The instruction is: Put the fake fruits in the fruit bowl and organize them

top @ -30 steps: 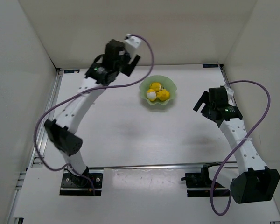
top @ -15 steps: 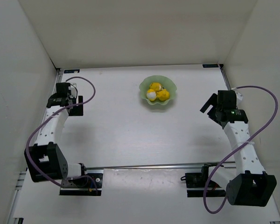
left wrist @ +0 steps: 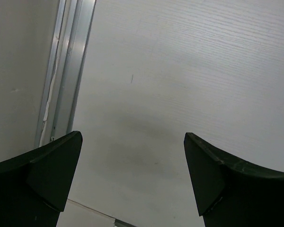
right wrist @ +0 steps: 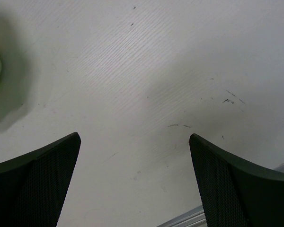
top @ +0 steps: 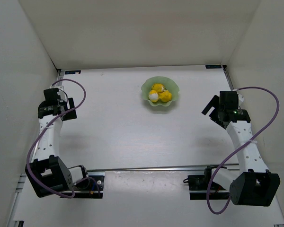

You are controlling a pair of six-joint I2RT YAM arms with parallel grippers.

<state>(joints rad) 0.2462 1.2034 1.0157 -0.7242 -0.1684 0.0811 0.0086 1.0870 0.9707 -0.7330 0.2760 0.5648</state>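
Top external view, nearest first: the left gripper (top: 70, 108) hangs well to the left of the bowl (top: 176, 90) and a little nearer to us. Its jaws are spread wide, and its wrist view shows only bare table (top: 132, 137) between them. The right gripper (top: 209, 110) is likewise spread and empty. It sits to the right of the bowl, also a little nearer to us, and much closer to the bowl than the left gripper is. Its wrist view catches the bowl's green edge at far left. Farther back, the yellow fruits (top: 160, 93) huddle in the middle of the bowl, touching one another, too small for us to read their long axes. We judge the placing done. If any tidying remains, the right arm has the shorter reach, leftward and slightly away.
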